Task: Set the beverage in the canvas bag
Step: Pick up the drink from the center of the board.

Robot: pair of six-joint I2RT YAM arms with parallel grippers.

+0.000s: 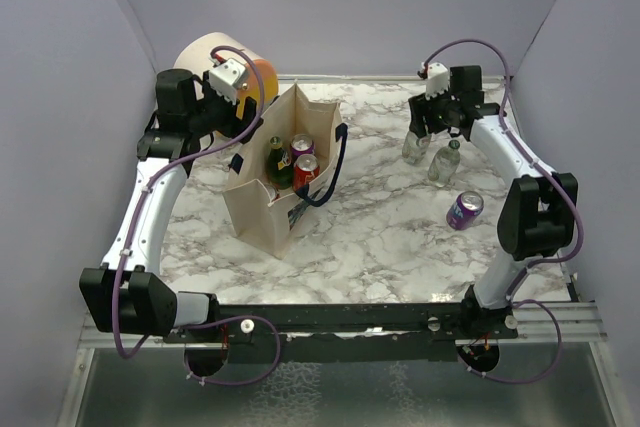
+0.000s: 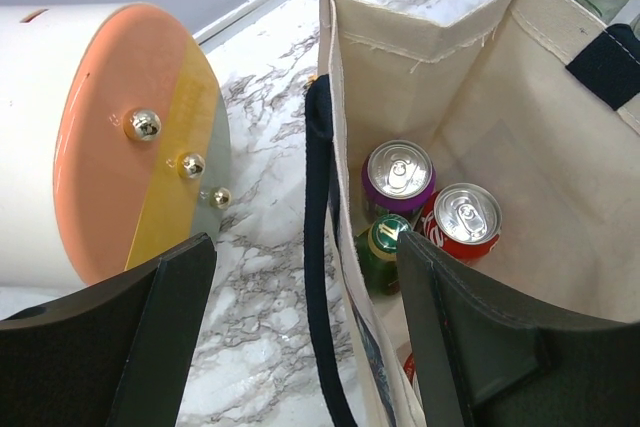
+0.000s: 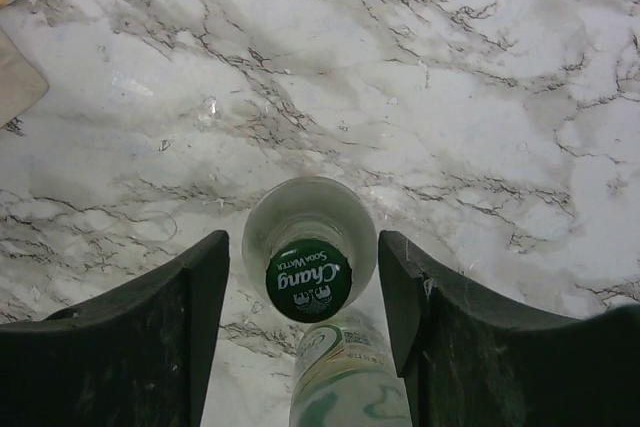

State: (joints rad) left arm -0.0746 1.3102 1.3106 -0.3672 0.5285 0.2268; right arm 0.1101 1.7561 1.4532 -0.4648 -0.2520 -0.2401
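Bolted to the near edge of the marble table (image 1: 380, 237), a black rail (image 1: 340, 317) carries both arms. At the far left a cream-and-orange drum (image 1: 205, 52) lies on its side. Just right of it, the left gripper (image 2: 300, 247) hangs over the canvas bag (image 1: 265, 212). Its jaws are spread wide and hold nothing; one finger is outside the bag's left wall and the other is over the opening.

The bag stands upright left of centre. Inside it are a green bottle (image 1: 277, 159), a purple can (image 1: 302, 144) and a red can (image 1: 306, 169), all upright and packed close together.

At the far right, a clear bottle (image 3: 308, 282) with a green cap stands on the marble. The right gripper (image 3: 303, 247) is above it with a finger on either side of the neck, a gap showing on both sides, so nothing is gripped. A second clear bottle (image 1: 445, 162) stands just beside it. Nearer, a purple soda can (image 1: 464, 210) stands upright.
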